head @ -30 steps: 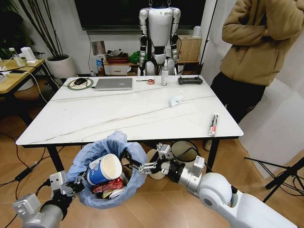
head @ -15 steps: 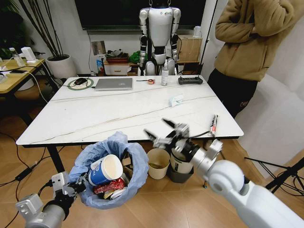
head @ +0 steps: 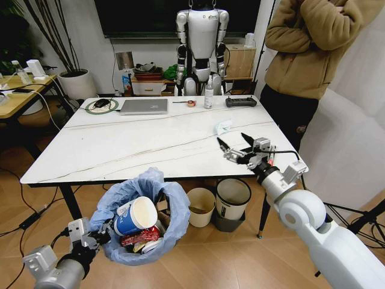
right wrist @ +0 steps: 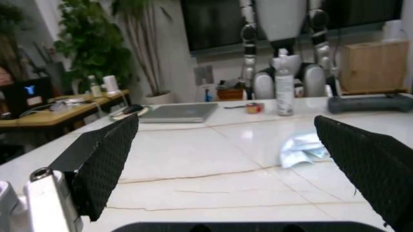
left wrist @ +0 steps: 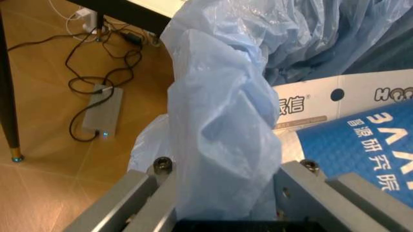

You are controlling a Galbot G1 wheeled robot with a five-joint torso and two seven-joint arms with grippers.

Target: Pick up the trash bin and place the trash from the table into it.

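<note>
the trash bin point(head: 142, 220) is covered by a crinkly light-blue bag point(left wrist: 219, 121) puffing out around the top. it hangs low by the floor, just in front of the near edge of the surface point(head: 120, 150). the left end effector point(head: 90, 236) is clamped on the bag's edge, and the blue plastic is bunched between its metal fingers point(left wrist: 139, 193). inside the bin lie a blue-and-white paper cup point(head: 135, 215), a crushed red can point(head: 139, 235) and some white paper.

the right end effector point(head: 240, 144) is up over the right side of the surface, with its black fingers point(right wrist: 103, 159) wide apart and nothing between them. just past it lies a crumpled white paper point(head: 223, 126). a red and white wrapper point(head: 270, 158) lies near the right edge.

the surface is shiny white with thin lines running across it and has black legs. at its far end are a grey laptop point(head: 144, 106), a white spray bottle point(head: 209, 95) and a black controller point(head: 240, 102). a cream bin point(head: 201, 206) and a white bin with a black rim point(head: 231, 200) stand on the wood floor under it. a white humanoid robot point(head: 202, 45) stands behind.

the cup has white chinese writing on the blue part, and i cannot read it well.
</note>
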